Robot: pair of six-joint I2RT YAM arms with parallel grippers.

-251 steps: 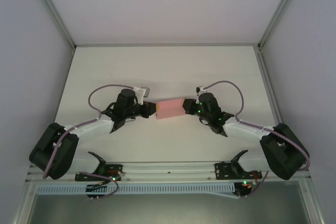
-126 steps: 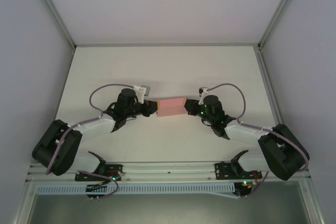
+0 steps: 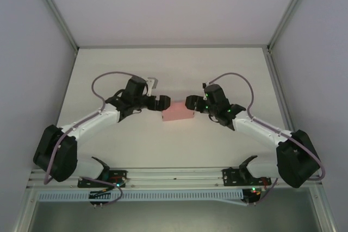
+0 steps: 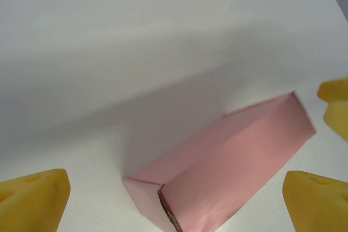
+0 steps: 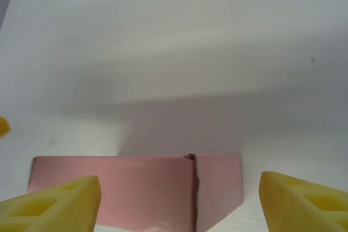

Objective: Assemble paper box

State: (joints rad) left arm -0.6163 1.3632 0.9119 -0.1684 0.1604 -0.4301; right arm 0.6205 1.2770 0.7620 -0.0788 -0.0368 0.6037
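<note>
Left gripper [image 3: 163, 101] spread wide, holding nothing; right gripper [image 3: 191, 101] equally wide, empty. Blunt, wedge-shaped yellow fingertips [image 4: 33, 199], matte. Small rectangular box of smooth pink card [image 3: 178, 113] flat on matte white table [image 3: 125, 69] between both grippers, end seam slightly ragged.

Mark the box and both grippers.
box [image 3: 178, 114], top view, middle of its pink upper face.
left gripper [image 3: 164, 101], top view, midway between its fingertips.
right gripper [image 3: 191, 102], top view, midway between its fingertips.
</note>
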